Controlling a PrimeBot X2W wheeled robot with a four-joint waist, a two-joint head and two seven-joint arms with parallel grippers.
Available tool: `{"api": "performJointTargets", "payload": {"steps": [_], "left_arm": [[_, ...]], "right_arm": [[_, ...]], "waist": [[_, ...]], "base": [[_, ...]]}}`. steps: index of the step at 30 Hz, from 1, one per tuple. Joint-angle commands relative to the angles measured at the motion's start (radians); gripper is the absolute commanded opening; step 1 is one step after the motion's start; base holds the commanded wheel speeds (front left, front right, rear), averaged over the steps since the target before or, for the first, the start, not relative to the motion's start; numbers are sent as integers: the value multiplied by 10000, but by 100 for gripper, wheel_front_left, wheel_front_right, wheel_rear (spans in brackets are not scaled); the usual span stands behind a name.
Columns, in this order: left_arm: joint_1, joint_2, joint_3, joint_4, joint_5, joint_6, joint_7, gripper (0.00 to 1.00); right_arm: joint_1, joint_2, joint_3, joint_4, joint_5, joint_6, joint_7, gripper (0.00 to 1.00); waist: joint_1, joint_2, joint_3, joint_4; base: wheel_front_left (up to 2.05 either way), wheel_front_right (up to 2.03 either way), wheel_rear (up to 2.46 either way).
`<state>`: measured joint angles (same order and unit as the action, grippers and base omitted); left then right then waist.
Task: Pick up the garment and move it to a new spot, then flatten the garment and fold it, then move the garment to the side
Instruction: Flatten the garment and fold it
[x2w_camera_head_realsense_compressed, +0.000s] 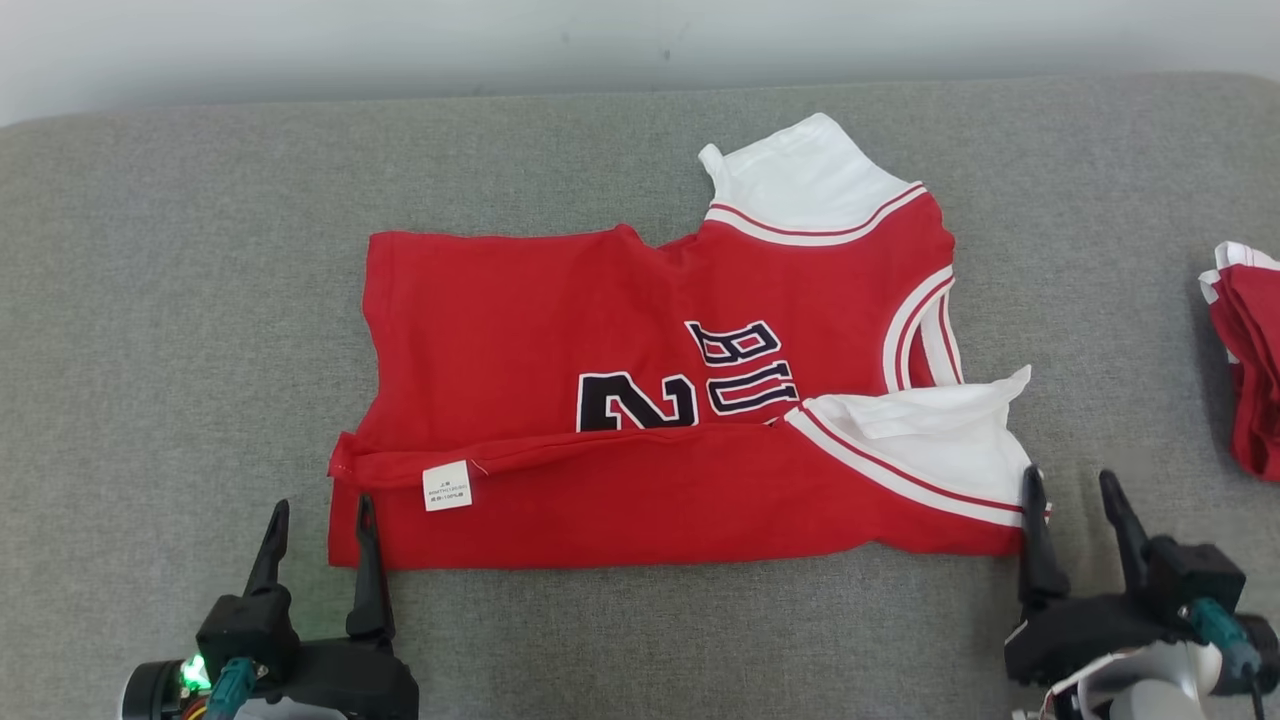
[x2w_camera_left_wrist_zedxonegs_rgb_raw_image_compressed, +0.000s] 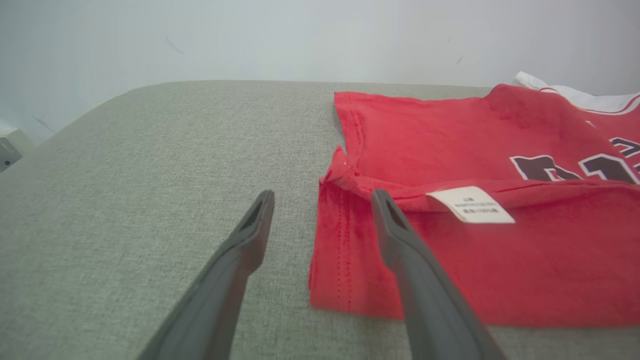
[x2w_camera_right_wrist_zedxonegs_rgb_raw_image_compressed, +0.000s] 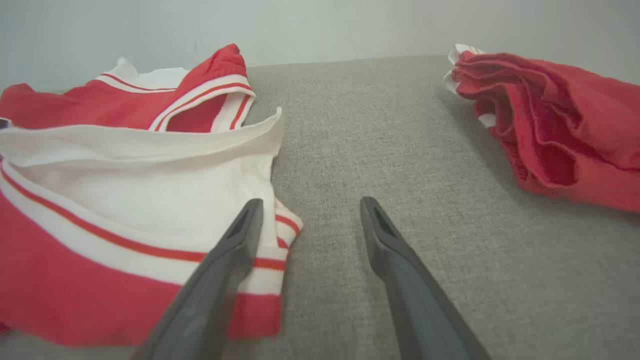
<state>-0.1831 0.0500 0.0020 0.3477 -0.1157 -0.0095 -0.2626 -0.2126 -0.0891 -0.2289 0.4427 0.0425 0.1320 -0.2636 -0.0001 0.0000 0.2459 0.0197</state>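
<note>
The left hand (x2w_camera_head_realsense_compressed: 322, 503) and right hand (x2w_camera_head_realsense_compressed: 1069, 473) gape empty at near corners of the folded jersey (x2w_camera_head_realsense_compressed: 600, 300).

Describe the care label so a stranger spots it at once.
On the grey surface lies a red basketball jersey, its near edge folded over. The care label sits on that fold's left end: a small printed white square, unlike the broad white shoulder panels.
</note>
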Motion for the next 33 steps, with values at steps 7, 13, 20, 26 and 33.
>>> {"api": "performJointTargets", "payload": {"steps": [7, 13, 20, 26, 33], "left_arm": [[55, 10, -97, 121, -89, 43, -28, 100], [-78, 12, -129, 194, -68, 56, -28, 100], [24, 10, -83, 277, -107, 76, -28, 100], [167, 8, -131, 531, -235, -27, -26, 100], [-101, 10, -126, 1117, -452, -94, -28, 100]], "right_arm": [[264, 19, 423, 340, 187, -26, -4, 100], [33, -94, 825, 1520, 240, -26, 44, 92], [-125, -337, 1121, 2088, 443, -28, 79, 0], [-130, -529, 946, 1709, 542, -37, 58, 0], [-103, -466, 1044, 1317, 502, -36, 1, 0]], "waist": [[1, 0, 80, -55], [1, 0, 83, 35], [1, 0, 60, 96], [1, 0, 21, 56], [1, 0, 80, -36]], "base": [[0, 0, 0], [0, 0, 0], [0, 0, 0], [0, 0, 0], [0, 0, 0]]}}
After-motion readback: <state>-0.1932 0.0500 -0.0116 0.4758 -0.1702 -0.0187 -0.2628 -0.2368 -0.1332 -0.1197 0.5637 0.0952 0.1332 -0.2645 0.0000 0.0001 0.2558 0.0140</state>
